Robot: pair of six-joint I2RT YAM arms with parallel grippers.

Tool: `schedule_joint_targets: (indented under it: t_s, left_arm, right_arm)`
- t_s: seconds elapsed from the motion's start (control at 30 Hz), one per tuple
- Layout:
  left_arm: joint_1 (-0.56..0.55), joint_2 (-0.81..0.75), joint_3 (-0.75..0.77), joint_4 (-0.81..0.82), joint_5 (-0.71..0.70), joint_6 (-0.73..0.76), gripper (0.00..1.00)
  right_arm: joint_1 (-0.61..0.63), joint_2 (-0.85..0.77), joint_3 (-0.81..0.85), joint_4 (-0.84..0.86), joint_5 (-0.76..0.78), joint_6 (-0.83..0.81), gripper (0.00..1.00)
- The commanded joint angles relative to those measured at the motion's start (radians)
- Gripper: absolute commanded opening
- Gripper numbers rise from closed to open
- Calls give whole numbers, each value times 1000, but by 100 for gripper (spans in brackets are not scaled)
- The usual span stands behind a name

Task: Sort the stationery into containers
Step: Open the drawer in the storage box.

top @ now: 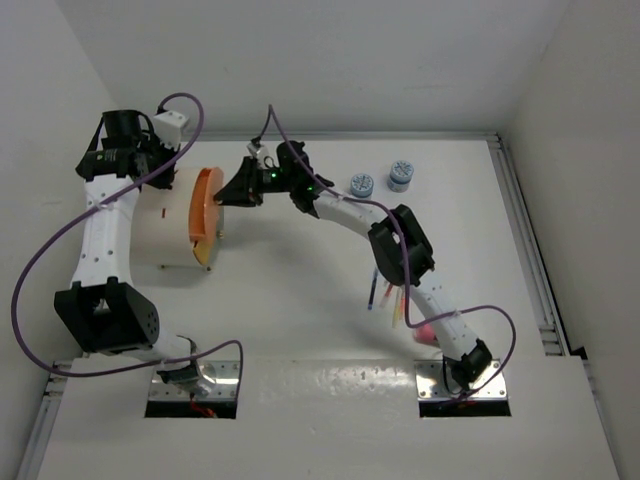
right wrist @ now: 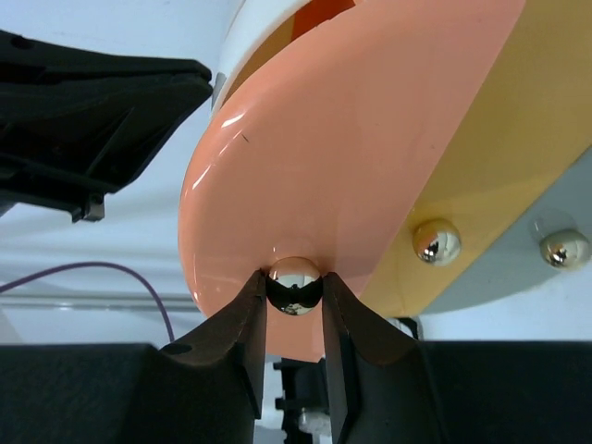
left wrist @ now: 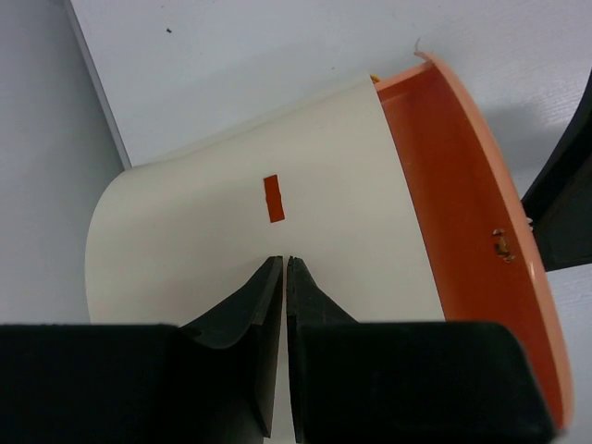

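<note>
Drum: we see the cream drum (top: pixel 150 232) lying on its side at the left of the table (top: pixel 300 300); its orange face (top: pixel 205 214) looks to the right, toward the right arm.
Drum wall: in the left wrist view a small orange mark (left wrist: pixel 274 198) sits on the cream side.
Left gripper: the left gripper (left wrist: pixel 284 264) points at the drum's cream wall; its fingers are pressed together with only a thin slit and nothing between them; we cannot tell whether the tips touch the wall.
Right gripper: the right gripper (right wrist: pixel 294 289) is at the orange face; its fingers are clamped on a shiny round knob (right wrist: pixel 294 277), one fingertip on each side.
Face up close: the knob sits on a peach-orange section; a yellower section beside it carries another knob and a grey one beyond it a third, both untouched.
Blue-and-white pieces: we find the two round pieces (top: pixel 361 185) side by side on the table toward the back, right of centre, well apart from the drum.
Pens: the thin pens (top: pixel 372 293) lie on the table partly under the right arm's forearm; we make out blue, red and orange.
Pink cylinder: a pink cylinder (top: pixel 424 335) shows just beside the right arm near its base; it is mostly hidden.
</note>
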State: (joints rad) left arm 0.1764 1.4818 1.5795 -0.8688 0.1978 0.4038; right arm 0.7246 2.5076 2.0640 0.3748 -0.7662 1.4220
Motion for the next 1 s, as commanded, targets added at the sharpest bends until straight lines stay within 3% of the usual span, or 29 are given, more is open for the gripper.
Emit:
schedule_joint_targets:
  t_s: [0.0, 0.63, 0.73, 0.8, 0.87, 0.93, 0.97]
  left_arm:
    - [8, 52, -78, -256, 17, -13, 14]
    - [17, 94, -33, -260, 15, -17, 14]
    - [15, 95, -33, -257, 15, -17, 14]
    - [15, 97, -29, -259, 17, -19, 14]
    - [17, 98, -24, -260, 17, -20, 14]
    - [18, 97, -21, -260, 17, -20, 14]
    - [17, 97, -18, -260, 17, -20, 14]
  right_arm:
    - [-25, -90, -27, 55, -22, -20, 0]
    - [-86, -242, -312, 144, -119, -6, 3]
    - [-86, -243, -314, 136, -119, -6, 25]
    - [-86, -237, -309, 136, -120, 0, 46]
    - [-86, -231, -305, 133, -119, 3, 74]
    - [-86, -233, -304, 127, -124, -1, 85]
    - [-90, -237, -308, 113, -127, -6, 98]
